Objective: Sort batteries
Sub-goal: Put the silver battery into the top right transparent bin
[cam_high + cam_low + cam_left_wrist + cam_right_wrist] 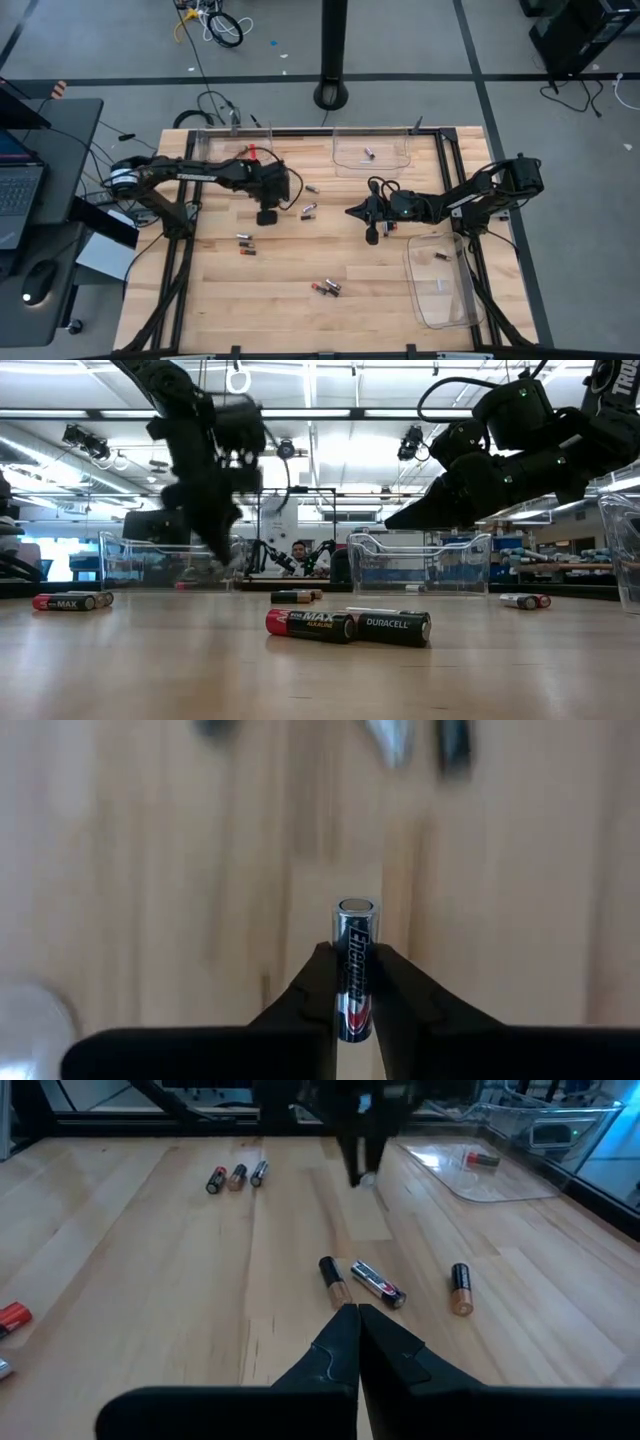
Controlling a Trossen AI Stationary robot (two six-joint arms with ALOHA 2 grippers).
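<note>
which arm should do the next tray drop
Left: the left gripper already pinches a silver battery. The right gripper is shut and empty above the table.

Grey floor (pixel 420 40), ceiling strip lights (pixel 330 412), possibly shelving behind.

Two black jointed arms (pixel 210 172) with looping black cables, tapered fingers (pixel 330 1342)
</note>
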